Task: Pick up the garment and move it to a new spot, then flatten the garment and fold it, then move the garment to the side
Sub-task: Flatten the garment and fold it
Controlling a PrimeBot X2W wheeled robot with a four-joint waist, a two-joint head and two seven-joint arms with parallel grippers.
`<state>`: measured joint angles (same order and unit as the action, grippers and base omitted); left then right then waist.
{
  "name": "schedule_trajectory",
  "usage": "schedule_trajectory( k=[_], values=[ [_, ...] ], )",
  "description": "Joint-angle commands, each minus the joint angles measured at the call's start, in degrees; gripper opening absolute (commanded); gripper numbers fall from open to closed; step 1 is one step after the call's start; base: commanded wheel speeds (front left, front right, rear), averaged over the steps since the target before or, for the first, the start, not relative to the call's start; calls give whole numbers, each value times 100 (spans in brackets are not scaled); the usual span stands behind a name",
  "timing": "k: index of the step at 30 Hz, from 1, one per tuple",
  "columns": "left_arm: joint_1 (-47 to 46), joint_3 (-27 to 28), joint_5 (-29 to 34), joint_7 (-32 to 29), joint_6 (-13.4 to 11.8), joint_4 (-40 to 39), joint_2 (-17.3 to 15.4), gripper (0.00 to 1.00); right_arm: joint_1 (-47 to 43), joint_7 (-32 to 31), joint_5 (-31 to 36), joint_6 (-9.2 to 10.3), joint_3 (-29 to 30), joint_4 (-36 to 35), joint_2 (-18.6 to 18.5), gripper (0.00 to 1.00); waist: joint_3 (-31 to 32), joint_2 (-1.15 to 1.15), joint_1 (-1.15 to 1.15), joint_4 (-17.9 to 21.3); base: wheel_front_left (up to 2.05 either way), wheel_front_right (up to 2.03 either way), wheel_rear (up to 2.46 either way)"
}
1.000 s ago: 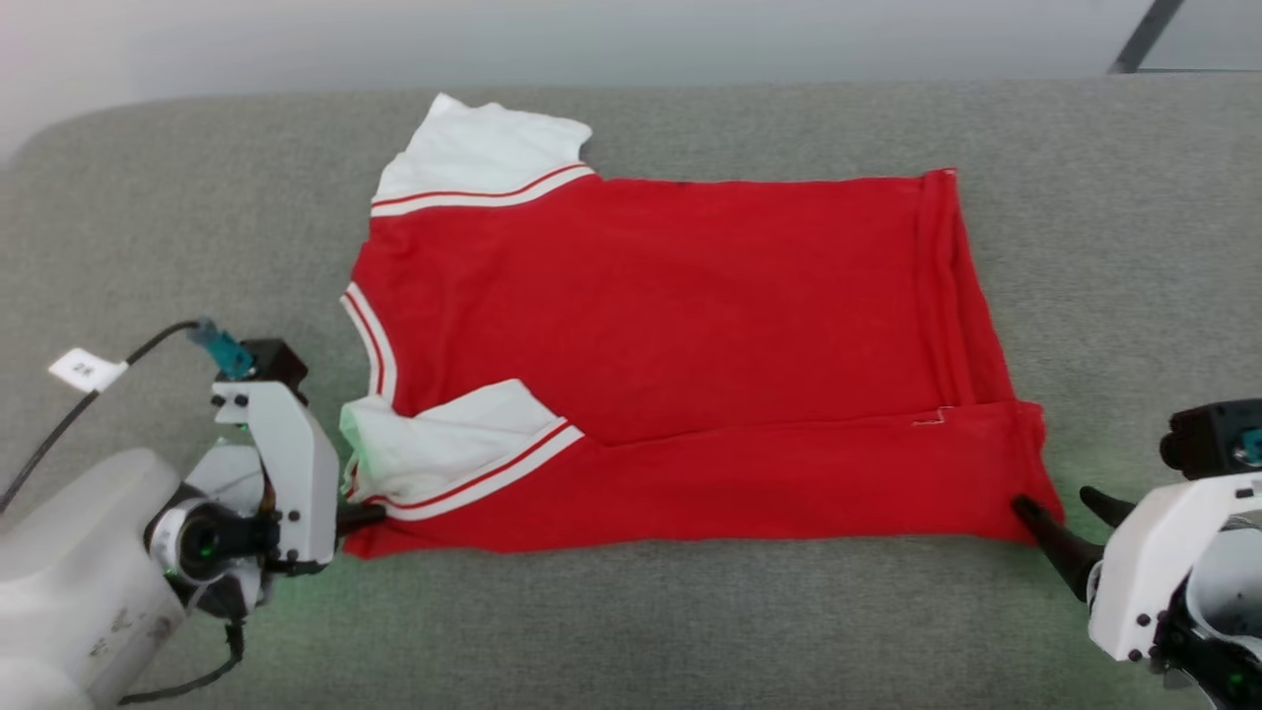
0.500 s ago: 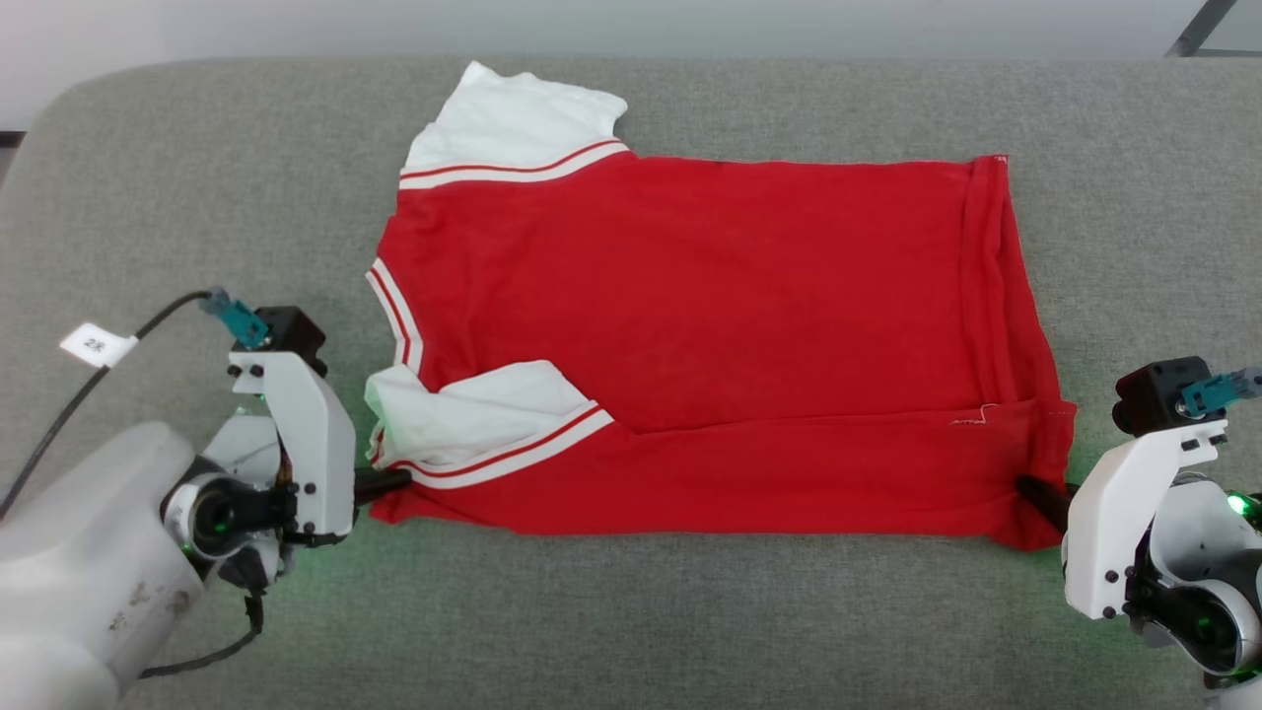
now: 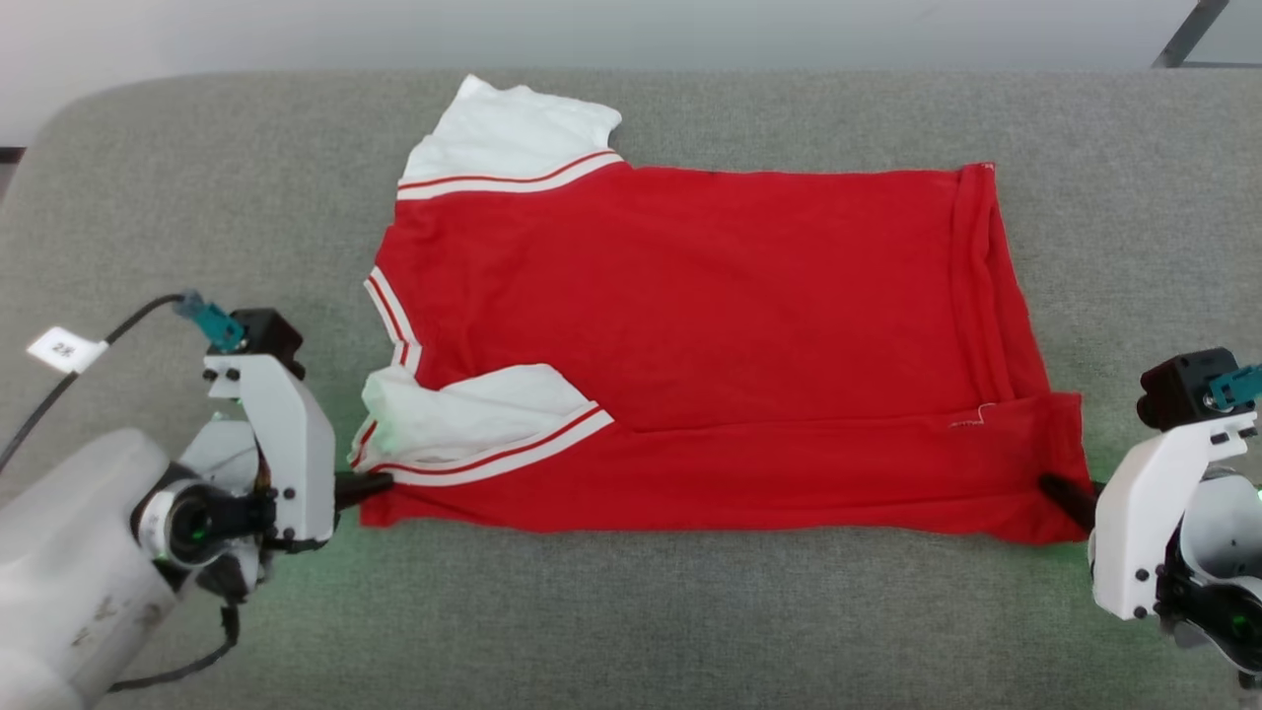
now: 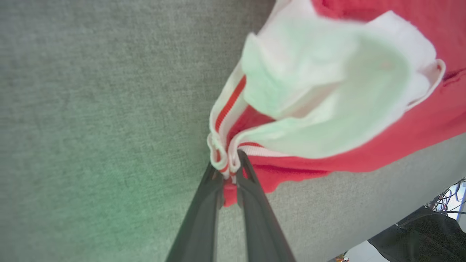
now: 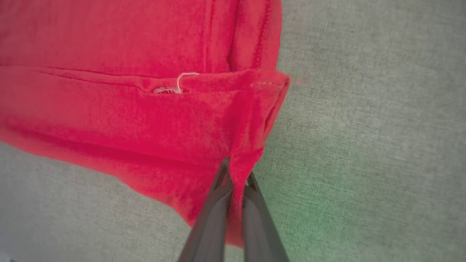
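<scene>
The garment (image 3: 690,325), a red jersey with white sleeves and striped trim, lies spread on the grey padded surface (image 3: 631,621), its near long edge folded over as a band. My left gripper (image 3: 380,482) is shut on the garment's near-left corner; in the left wrist view the fingers (image 4: 207,203) pinch striped trim and red cloth of the garment (image 4: 400,134). My right gripper (image 3: 1055,485) is shut on the near-right hem corner; the right wrist view has a pinch of the garment (image 5: 145,120) squeezed between the two fingers (image 5: 211,214).
The grey surface's rounded far-left corner (image 3: 59,118) and far edge meet a pale wall. A dark slanted bar (image 3: 1188,30) stands at the far right. A tagged black cable (image 3: 69,375) trails from my left wrist.
My right gripper has closed on the garment's near-right hem corner, which it stood open beside a second ago. The left keeps its hold. The head camera has shifted.
</scene>
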<state>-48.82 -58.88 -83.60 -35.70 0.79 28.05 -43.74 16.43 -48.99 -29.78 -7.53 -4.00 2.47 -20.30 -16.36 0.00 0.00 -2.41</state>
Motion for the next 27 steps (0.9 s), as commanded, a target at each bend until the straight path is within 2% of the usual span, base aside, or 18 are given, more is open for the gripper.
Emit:
schedule_trajectory(
  k=[1, 13, 20, 27],
  values=[
    [154, -24, -29, -68, -119, -56, -143, 0, -103, -79, -32, 9, 11, -71, -76, 0, 40, 0, 0, -6, 0, 0, 0],
    [426, -66, -128, -317, -659, -1082, -612, 0, -510, -577, -335, 9, 71, -628, -348, 0, 190, 0, 0, -43, 0, 0, 0],
    [700, -155, -250, -556, -1101, -1857, -934, 0, -881, -924, -440, 9, 205, -1009, -448, 0, 207, 0, 0, -18, 0, 0, 0],
    [848, -191, -269, -503, -1254, -2088, -947, 0, -1030, -995, -379, 9, 263, -1112, -364, 0, 207, 0, 0, 22, 0, 0, 0]
  ],
)
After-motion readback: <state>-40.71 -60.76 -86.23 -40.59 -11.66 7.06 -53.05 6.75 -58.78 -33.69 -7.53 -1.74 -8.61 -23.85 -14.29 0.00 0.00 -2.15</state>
